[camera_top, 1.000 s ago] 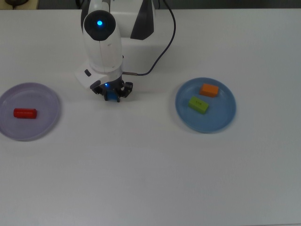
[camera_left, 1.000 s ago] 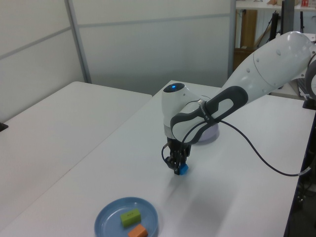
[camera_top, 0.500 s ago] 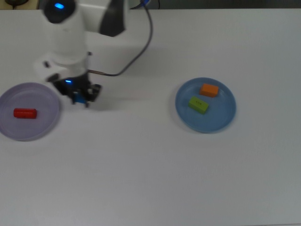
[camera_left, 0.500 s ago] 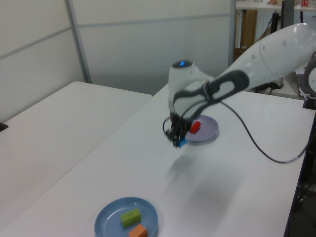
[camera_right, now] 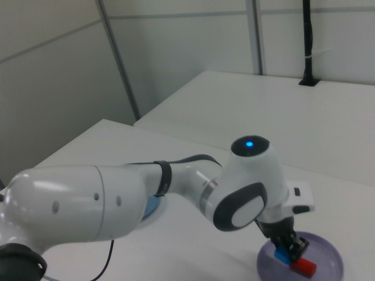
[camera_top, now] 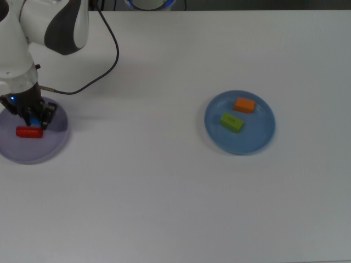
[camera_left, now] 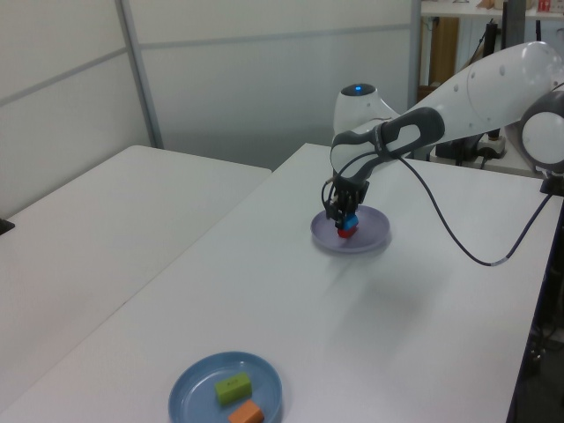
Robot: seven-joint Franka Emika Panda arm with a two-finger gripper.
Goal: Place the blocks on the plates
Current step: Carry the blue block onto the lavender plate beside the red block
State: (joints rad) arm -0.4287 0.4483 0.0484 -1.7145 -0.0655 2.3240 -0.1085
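Top view: the gripper has travelled from mid-table to the top view's left and now sits over the lavender plate, fingers clamped on the blue cube, just above the red block. The orange brick and green brick remain on the blue plate.

Left view: the gripper now holds the blue cube over the lavender plate, no longer beside it.

Right view: the blue cube sits between the fingers, beside the red block.
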